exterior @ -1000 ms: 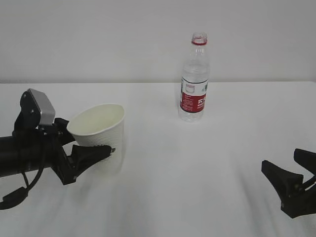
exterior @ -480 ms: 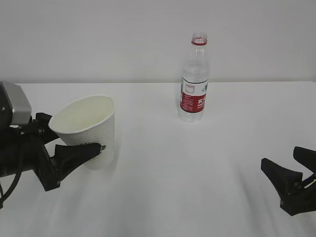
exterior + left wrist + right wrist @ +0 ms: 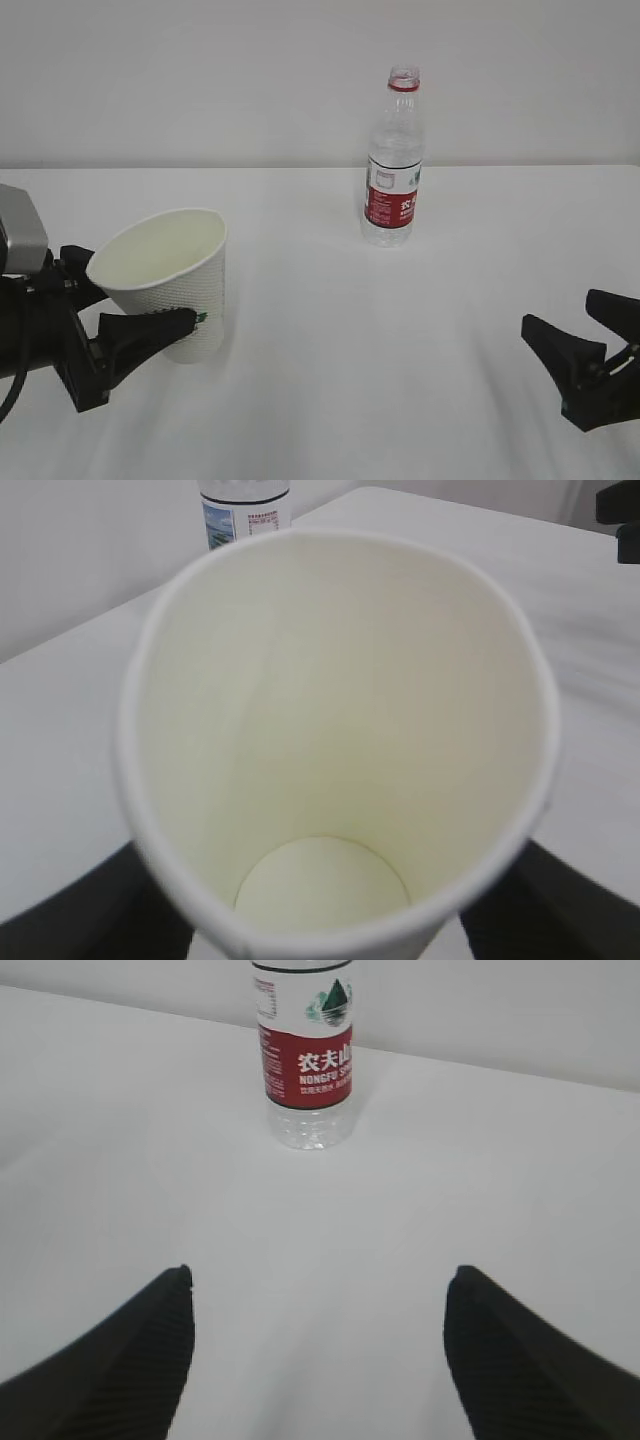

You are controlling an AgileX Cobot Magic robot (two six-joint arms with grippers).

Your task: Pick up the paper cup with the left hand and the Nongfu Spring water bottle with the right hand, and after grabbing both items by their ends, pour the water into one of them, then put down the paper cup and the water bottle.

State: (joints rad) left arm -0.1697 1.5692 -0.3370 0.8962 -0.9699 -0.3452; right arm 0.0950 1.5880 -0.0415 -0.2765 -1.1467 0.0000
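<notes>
The white dimpled paper cup (image 3: pixel 170 290) leans to the left at the left of the table, its green logo facing front. My left gripper (image 3: pixel 160 305) is shut on its lower wall, one finger on each side. The left wrist view looks into the cup (image 3: pixel 340 730): the cream inside is empty, with black fingers (image 3: pixel 570 905) at both bottom corners. The Nongfu Spring water bottle (image 3: pixel 393 160) stands upright and capless at the back, also visible in the right wrist view (image 3: pixel 305 1060). I cannot make out any water in it. My right gripper (image 3: pixel 560 312) (image 3: pixel 320 1275) is open at the front right, well short of the bottle.
The white table (image 3: pixel 400 330) runs back to a plain pale wall. The bottle's label edge (image 3: pixel 245 505) shows just beyond the cup's rim in the left wrist view. Nothing else stands on the table.
My left gripper has carried the cup leftward and slightly toward the front. The right gripper has shifted only a little. The bottle has not moved.
</notes>
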